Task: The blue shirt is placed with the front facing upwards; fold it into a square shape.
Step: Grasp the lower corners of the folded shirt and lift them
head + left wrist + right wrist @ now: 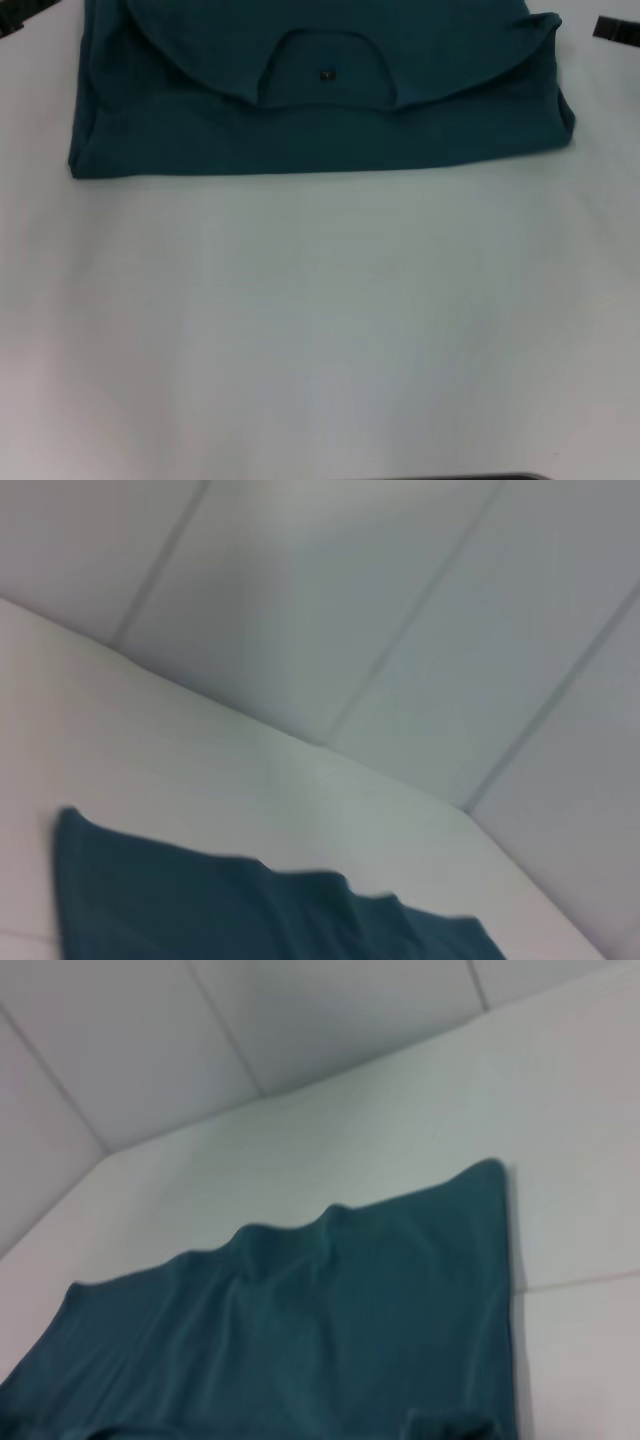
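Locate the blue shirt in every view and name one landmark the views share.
Head view: the blue shirt lies folded across the far part of the white table, collar showing.
Left wrist view: shirt along the lower edge.
Right wrist view: shirt fills the lower half.
Shared landmark: the white table under the shirt's edge.

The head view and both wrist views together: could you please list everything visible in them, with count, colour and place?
blue shirt: one, dark teal-blue, folded, at the far side of the table, collar and small dark label facing up.
table: one, white, bare across its near part.
tiled floor: pale grey, beyond the table edge in both wrist views.
dark objects: two, black, cut off at the head view's top corners; the right one is my right claw.
claws: right one partly visible in the head view.
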Motion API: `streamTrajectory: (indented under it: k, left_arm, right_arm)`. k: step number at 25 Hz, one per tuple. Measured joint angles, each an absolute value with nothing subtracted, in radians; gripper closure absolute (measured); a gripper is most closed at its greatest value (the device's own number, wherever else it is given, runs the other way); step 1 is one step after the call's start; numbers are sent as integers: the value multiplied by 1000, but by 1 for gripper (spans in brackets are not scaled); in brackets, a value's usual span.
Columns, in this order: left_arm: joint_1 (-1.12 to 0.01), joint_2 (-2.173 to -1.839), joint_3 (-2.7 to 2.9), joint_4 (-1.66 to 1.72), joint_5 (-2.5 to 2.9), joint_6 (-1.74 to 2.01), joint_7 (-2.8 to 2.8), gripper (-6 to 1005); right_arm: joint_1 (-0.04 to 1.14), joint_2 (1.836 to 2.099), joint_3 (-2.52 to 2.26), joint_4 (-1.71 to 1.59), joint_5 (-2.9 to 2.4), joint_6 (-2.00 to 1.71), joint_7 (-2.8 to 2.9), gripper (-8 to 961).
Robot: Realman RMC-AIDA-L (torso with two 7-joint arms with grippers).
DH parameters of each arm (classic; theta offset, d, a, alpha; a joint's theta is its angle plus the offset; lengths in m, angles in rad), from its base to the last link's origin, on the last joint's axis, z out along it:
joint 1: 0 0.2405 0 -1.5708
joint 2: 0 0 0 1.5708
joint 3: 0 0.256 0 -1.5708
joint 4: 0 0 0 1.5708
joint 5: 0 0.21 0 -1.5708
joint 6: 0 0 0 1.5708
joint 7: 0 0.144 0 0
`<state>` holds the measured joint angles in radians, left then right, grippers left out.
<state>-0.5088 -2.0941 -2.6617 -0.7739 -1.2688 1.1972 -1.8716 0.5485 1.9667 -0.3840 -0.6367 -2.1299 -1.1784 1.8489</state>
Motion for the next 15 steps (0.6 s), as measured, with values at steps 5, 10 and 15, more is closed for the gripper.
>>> streamTrajectory:
  k: [5, 10, 15]
  left_arm:
    - [-468, -2073, -2655, -782, -1265, 1311, -1876, 204]
    - [-437, -2060, -2617, -784, -1243, 1344, -1874, 203]
    - [-434, -2058, -2598, -783, -1187, 1346, -1877, 202]
  right_arm:
    - [529, 1925, -415, -662, -2204, -1296, 1938, 233]
    - [522, 1894, -418, -665, -2274, -1388, 2020, 241]
    - [517, 1890, -432, -666, -2319, -1417, 2078, 244]
